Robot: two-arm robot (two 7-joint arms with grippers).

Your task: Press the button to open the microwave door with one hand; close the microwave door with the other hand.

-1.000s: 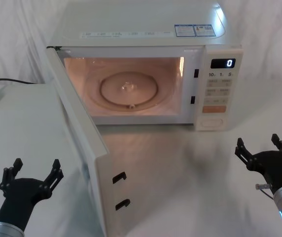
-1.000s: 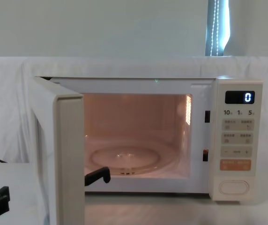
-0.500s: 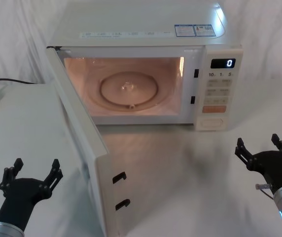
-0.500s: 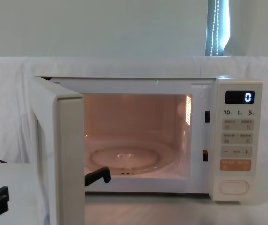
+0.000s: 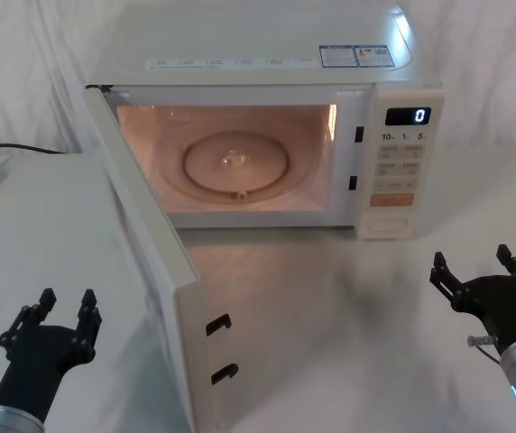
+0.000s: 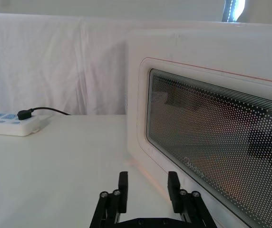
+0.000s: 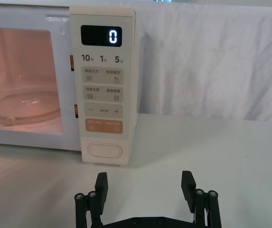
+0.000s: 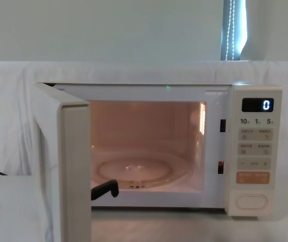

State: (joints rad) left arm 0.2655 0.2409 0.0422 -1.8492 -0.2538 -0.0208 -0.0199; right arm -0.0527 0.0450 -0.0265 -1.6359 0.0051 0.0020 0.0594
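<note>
1. White cloth covers the table [image 5: 330,307] and hangs as a backdrop; a microwave [image 5: 258,54] stands at the far side, its cavity lit and its display reading 0.
2. Left gripper [image 5: 61,309]: low at the near left, outside the swung-out microwave door [image 5: 141,244], pointing forward. Its fingers [image 6: 122,184] stand partly apart and hold nothing; the door's dark window is just beside them, without contact.
3. Right gripper [image 5: 474,269]: low at the near right, pointing forward at the control panel, fingers [image 7: 101,185] spread wide and empty.
4. Button [image 7: 104,150]: cream pill-shaped key at the panel's bottom, ahead of the right gripper and apart from it.
5. Power strip [image 6: 10,124] with a black plug lies on the table well beyond the left gripper.
</note>
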